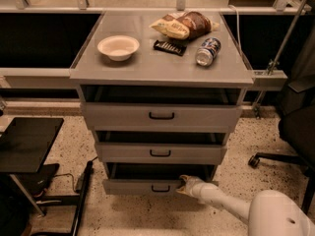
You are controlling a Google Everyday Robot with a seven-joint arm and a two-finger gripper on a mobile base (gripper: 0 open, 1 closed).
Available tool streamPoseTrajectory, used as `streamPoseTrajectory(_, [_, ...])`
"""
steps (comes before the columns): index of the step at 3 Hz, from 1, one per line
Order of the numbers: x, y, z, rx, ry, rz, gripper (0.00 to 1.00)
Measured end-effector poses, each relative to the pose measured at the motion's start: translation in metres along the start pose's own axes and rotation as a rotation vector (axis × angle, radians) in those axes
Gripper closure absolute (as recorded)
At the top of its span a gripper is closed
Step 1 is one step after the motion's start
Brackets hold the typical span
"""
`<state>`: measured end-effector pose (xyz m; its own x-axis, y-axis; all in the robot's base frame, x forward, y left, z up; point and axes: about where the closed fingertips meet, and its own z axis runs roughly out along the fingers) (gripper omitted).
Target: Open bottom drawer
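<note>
- Camera view: bottom drawer (133,186) sat lowest of three grey fronts, near the floor, with a small black handle (160,188) at its centre.
- Gripper (183,185) was at that front, just right of the handle; its grip, wide or narrow, could not be told.
- Cabinet top (162,69) carried a bowl (118,47), a can (207,51) and snack bags (184,25).

Floor (74,144): pale speckled terrazzo, dimly and warmly lit. Grey cabinet (162,70) stands at centre, backed by a light bench rail (34,76) with dark recesses above and below. Black side table (24,141) at left, with a black stand base (81,195) beside it. Dark office chair (295,127) at right. Gripper (184,186) sits low at the cabinet front, right of centre.
</note>
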<state>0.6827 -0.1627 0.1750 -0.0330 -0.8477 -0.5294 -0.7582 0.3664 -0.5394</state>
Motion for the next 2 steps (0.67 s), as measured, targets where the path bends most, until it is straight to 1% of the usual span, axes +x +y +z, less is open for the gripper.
streamPoseTrajectory(1, [-0.0028,-0.0007,-0.0002,0.0,0.0,0.0,1.0])
streamPoseTrajectory(2, [-0.0023,0.0055,-0.0046,0.001,0.003,0.001,1.0])
